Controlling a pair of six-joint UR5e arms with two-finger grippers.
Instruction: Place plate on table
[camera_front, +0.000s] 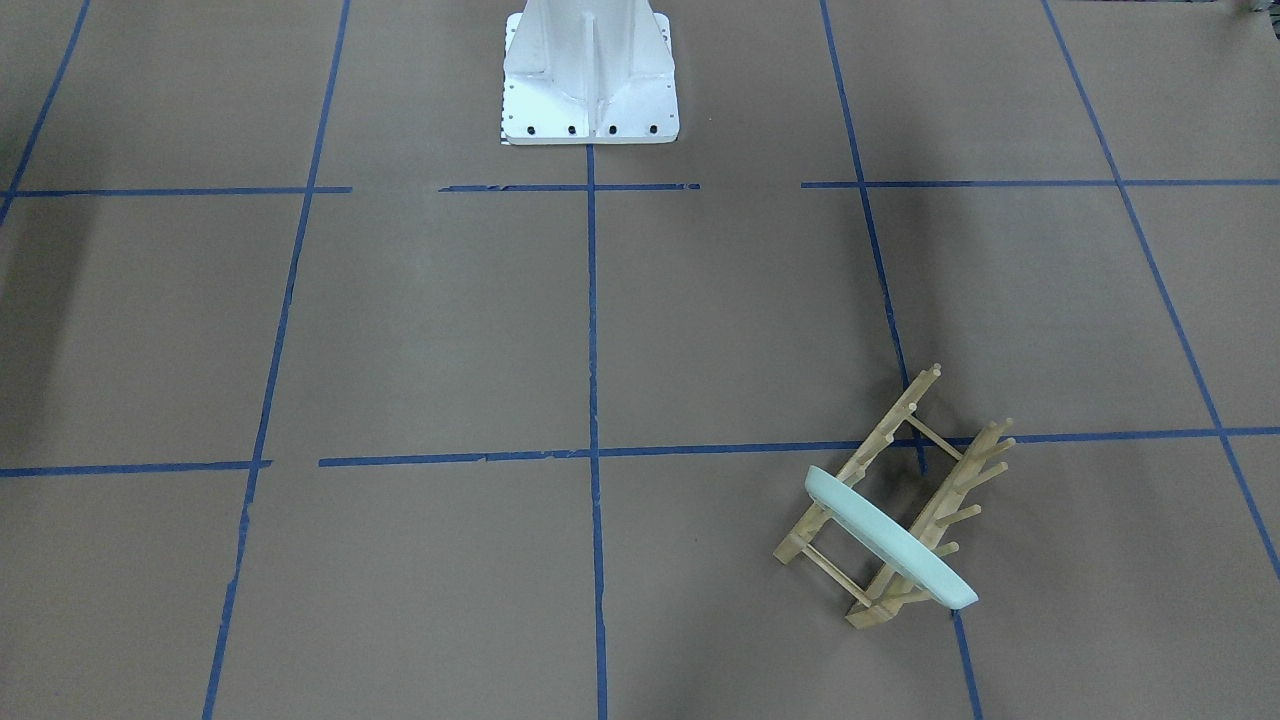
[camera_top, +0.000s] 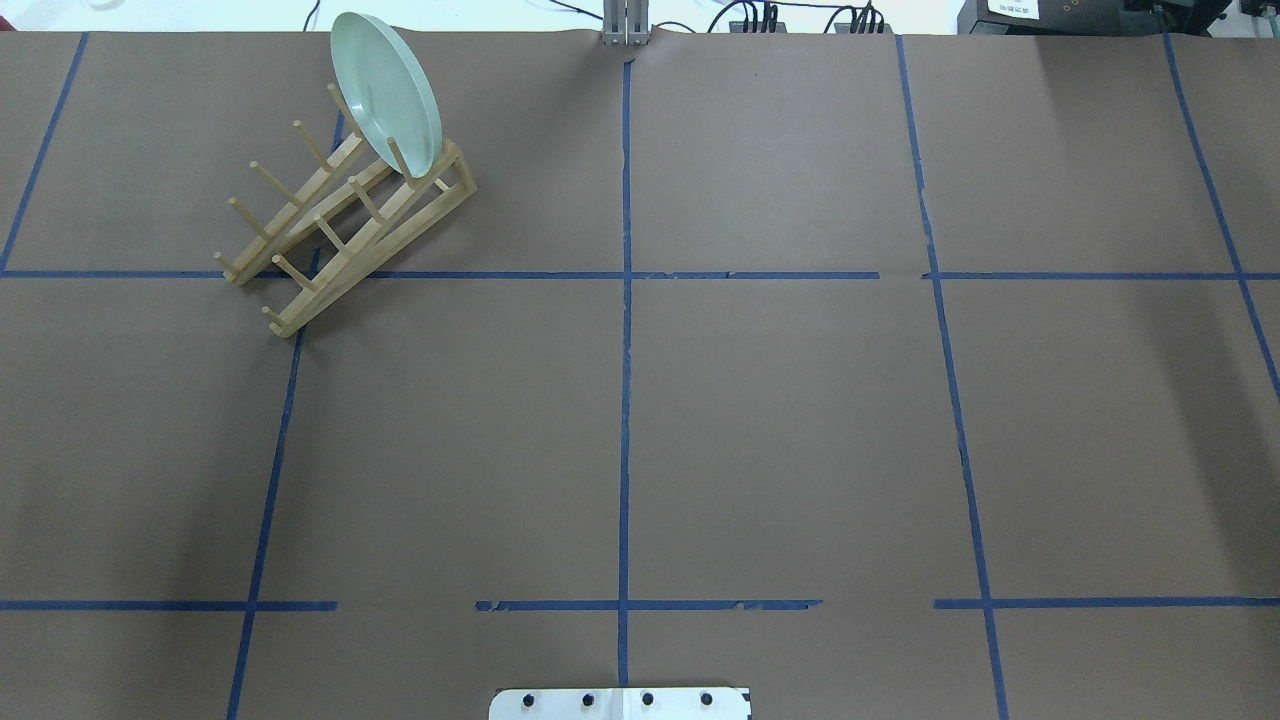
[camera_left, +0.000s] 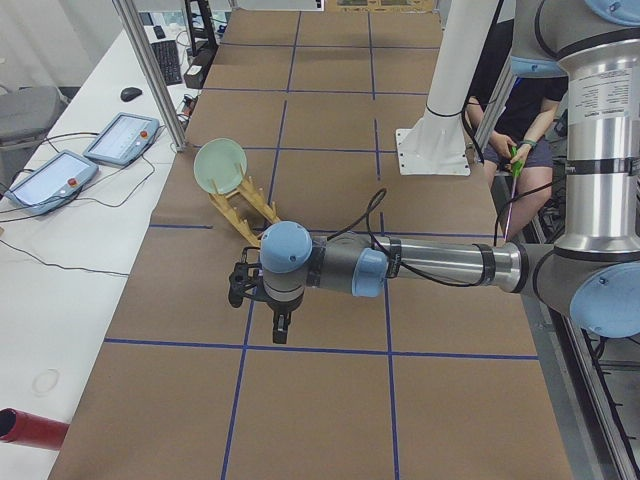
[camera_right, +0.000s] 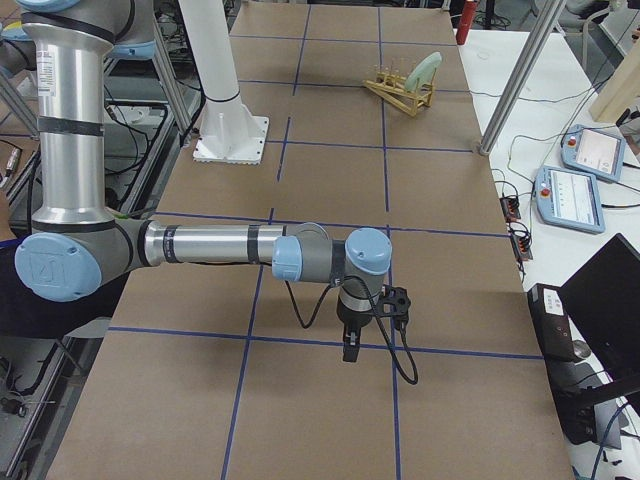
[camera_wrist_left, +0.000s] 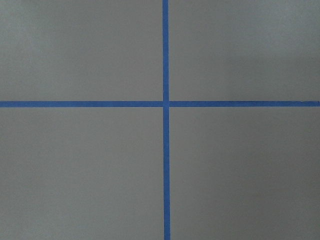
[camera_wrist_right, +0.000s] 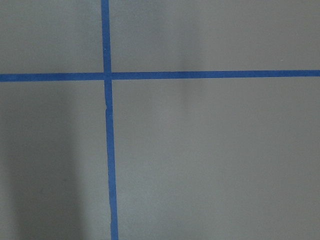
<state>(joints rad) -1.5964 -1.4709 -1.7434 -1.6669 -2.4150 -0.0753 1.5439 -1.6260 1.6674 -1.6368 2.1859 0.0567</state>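
The pale mint-green plate (camera_top: 385, 90) stands on edge in the far end of the wooden peg rack (camera_top: 330, 215), at the far left of the brown table (camera_top: 780, 430). It also shows in the front view (camera_front: 885, 535) and both side views (camera_left: 220, 166) (camera_right: 424, 70). My left gripper (camera_left: 281, 330) points down above the table, well short of the rack. My right gripper (camera_right: 349, 350) points down over the table's other end. Both show only in the side views, so I cannot tell if they are open or shut. Both wrist views show only paper and blue tape.
The white robot base (camera_front: 590, 75) stands at the table's near middle edge. Teach pendants (camera_left: 120, 138) and cables lie on the white bench beyond the far edge, behind a metal post (camera_left: 150, 70). A person (camera_left: 520, 120) sits behind the robot.
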